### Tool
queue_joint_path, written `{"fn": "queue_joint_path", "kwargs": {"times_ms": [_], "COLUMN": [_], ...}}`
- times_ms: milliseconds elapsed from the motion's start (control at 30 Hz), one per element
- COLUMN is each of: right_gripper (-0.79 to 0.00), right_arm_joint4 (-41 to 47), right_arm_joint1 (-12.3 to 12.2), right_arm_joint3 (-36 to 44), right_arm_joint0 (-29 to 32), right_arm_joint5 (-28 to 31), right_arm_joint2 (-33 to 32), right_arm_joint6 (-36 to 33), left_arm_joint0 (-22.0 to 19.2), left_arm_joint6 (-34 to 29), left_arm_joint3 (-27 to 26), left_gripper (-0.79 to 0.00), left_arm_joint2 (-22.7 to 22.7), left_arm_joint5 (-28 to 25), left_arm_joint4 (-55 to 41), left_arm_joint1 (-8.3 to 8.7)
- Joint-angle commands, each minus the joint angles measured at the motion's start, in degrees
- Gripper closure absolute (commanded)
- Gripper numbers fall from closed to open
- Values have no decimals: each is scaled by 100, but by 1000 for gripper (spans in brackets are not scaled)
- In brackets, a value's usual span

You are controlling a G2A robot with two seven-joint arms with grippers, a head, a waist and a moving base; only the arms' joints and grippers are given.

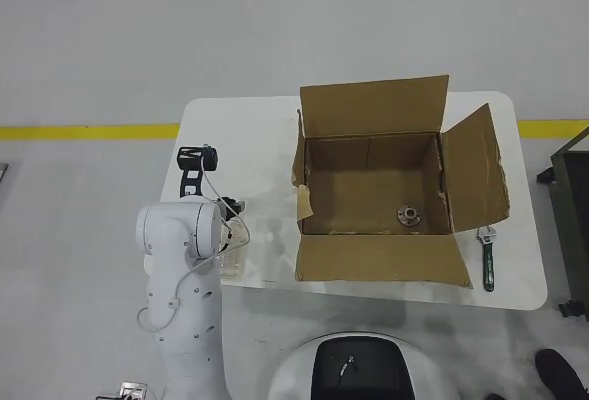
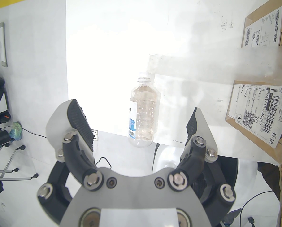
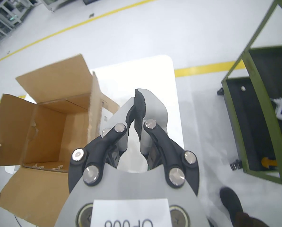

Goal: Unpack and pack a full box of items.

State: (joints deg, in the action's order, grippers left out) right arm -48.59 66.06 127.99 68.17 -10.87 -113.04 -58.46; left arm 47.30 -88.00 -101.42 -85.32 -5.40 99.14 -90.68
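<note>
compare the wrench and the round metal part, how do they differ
Place: the wrench lies on the table just right of the cardboard box; the round metal part lies inside the box, on its floor.
Shape: the wrench is long and slim; the part is small and round.
Colour: the wrench has a green handle; the part is grey all over.
Both lie flat.

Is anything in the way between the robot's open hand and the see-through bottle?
No, nothing visible is. The left hand is open, and the clear bottle lies on its side straight ahead of it, not yet touched. Only open space lies between them. The cardboard box sits off to one side, out of that path.
</note>
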Motion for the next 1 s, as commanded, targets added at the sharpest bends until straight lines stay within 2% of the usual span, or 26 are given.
{"fn": "queue_joint_path", "kwargs": {"times_ms": [0, 167, 367, 500, 633, 700, 967], "right_gripper": [0, 0, 0, 0, 0, 0, 0], "right_arm_joint4": [-99, -957, -1855, -2290, -2574, -2524, -2524], "right_arm_joint1": [-39, -112, -63, -7, 36, 44, 44], "right_arm_joint3": [13, -41, -583, -959, -1313, -1505, -1505], "right_arm_joint0": [-448, -1328, -1888, -1846, -1703, -1671, -1671], "right_arm_joint5": [175, 775, 625, 359, 99, 269, 269], "right_arm_joint2": [413, 1914, 3445, 4150, 4494, 4550, 4550], "right_arm_joint6": [-81, -517, -965, -1323, -1419, -1341, -1341], "left_arm_joint0": [0, 0, 0, 0, 0, 0, 0], "left_arm_joint6": [0, 0, 0, 0, 0, 0, 0], "left_arm_joint3": [0, 0, 0, 0, 0, 0, 0], "left_gripper": [-785, -785, -785, -785, -785, -785, -785], "left_arm_joint2": [0, 0, 0, 0, 0, 0, 0], "left_arm_joint5": [0, 0, 0, 0, 0, 0, 0], "left_arm_joint4": [0, 0, 0, 0, 0, 0, 0], "left_arm_joint1": [0, 0, 0, 0, 0, 0, 0]}}
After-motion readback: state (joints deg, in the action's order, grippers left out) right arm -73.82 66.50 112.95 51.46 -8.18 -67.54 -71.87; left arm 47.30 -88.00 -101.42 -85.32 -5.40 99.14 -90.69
